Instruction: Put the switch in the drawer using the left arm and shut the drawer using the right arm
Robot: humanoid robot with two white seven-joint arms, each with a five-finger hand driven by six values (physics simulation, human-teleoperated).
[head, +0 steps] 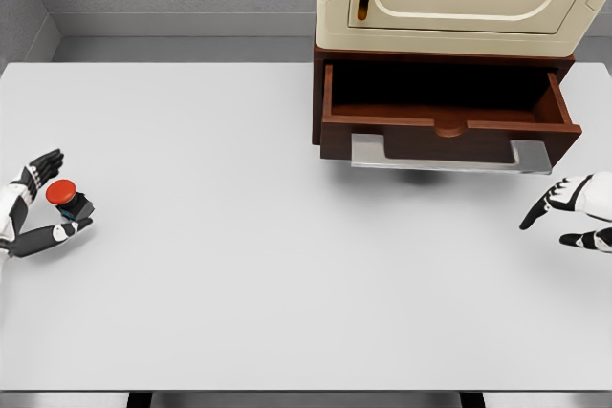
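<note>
At the far left edge of the table [239,312], my left hand [38,207] lies palm inward with fingers spread wide. The switch [69,200], a dark base under a red button, sits between the upper fingers and the thumb. Whether any finger actually touches it I cannot tell; nothing is closed around it, so I record the hand as open and holding nothing.

Risk noted: if I close unevenly, the small switch may be nudged out through the open side of the hand or tipped onto its button before I have a hold. A weak pinch could also drop it during the long carry across the table, since the drawer is well apart from it.

Centre right, the drawer [449,112] stands pulled out of the brown cabinet [330,145], its interior dark and apparently empty. Its front lip is a snag hazard if I bring the switch in too low.

Far right, my right hand [569,212] hovers open near the drawer's front corner, holding nothing.
</note>
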